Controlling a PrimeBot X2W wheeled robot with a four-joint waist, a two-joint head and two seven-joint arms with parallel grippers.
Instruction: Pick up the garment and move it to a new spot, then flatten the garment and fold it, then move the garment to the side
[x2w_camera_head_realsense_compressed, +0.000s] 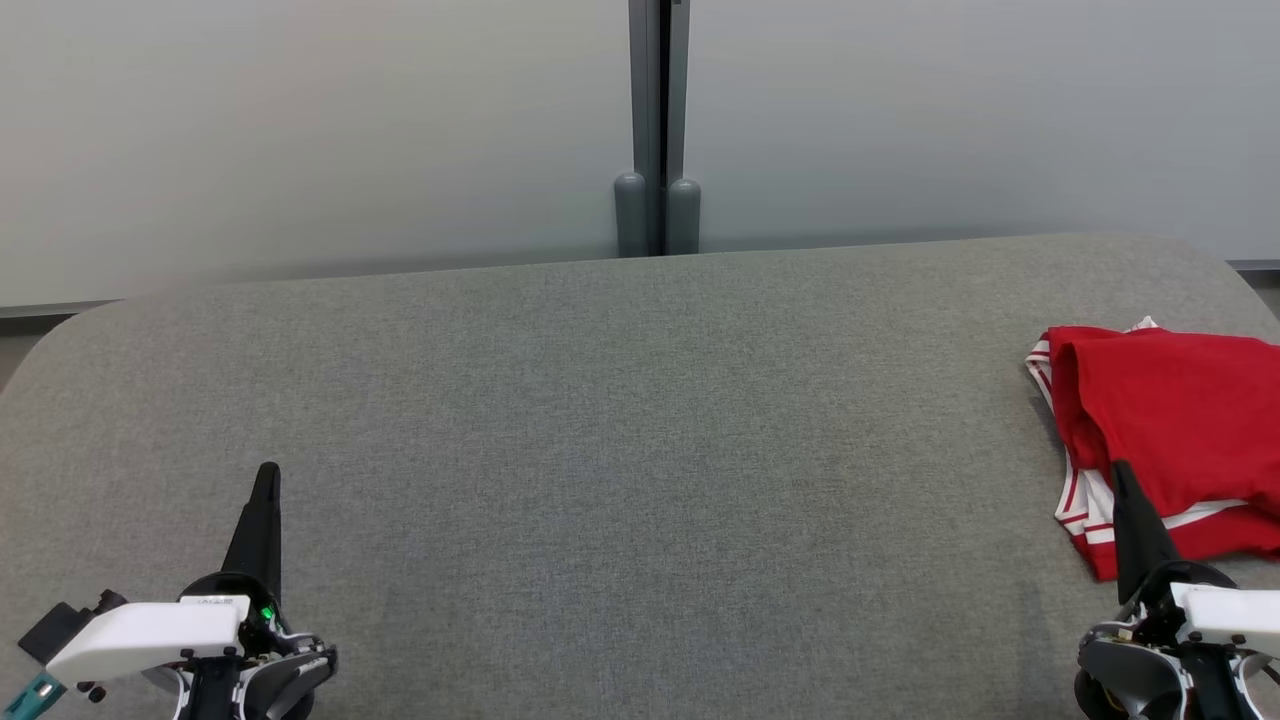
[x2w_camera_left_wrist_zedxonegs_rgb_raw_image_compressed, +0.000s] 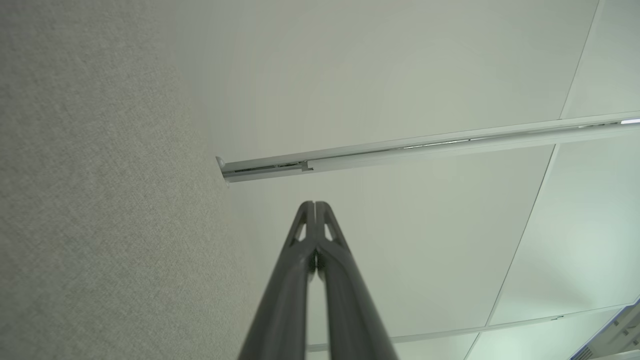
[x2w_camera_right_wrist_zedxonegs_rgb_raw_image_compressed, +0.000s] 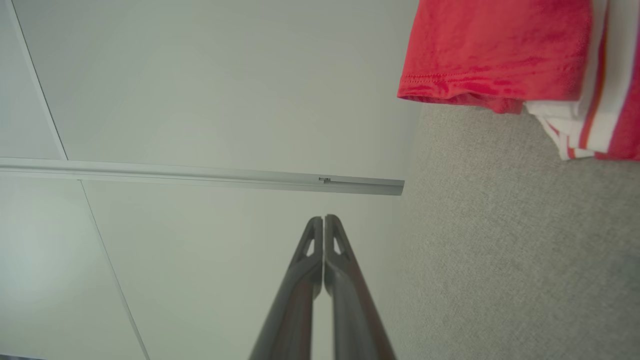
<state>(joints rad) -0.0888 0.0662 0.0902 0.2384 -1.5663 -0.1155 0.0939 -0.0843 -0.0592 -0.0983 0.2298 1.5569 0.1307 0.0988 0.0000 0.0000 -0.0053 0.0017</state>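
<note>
- Bench (x2w_camera_head_realsense_compressed: 640, 450): covered in grey, felt-like woven cloth with a fine heathered grain. The top is flat and the far corners are rounded.
- Behind the far edge: smooth, matte, pale grey wall panels (x2w_camera_head_realsense_compressed: 300, 130). A darker grey upright post (x2w_camera_head_realsense_compressed: 658, 120) splits them, with two round-topped caps at its foot.
- Garment (x2w_camera_head_realsense_compressed: 1180, 420): soft red knit with white trim carrying thin red stripes. One hem shows a stitched line in the right wrist view.
- The garment is folded into a loose, roughly rectangular stack, with striped layers showing at its left and near sides.
- Garment position: on the bench's right side, a little nearer than the far right corner. It runs out past the head view's right border.
- Left gripper (x2w_camera_head_realsense_compressed: 267, 470): long, dark, matte plastic fingers tapering to a point. The jaws are pressed together with nothing between them.
- The left gripper stands over bare cloth near the bench's near left corner, well apart from the garment.
- Right gripper (x2w_camera_head_realsense_compressed: 1118, 466): same build, with the jaws likewise closed tip to tip and holding nothing.
- In the head view the right gripper's tip overlaps the garment's near left corner, at the striped hem. I cannot tell from there whether it touches.
- In the right wrist view the garment sits up and to the right of the fingertips, with bare grey cloth between them.
</note>
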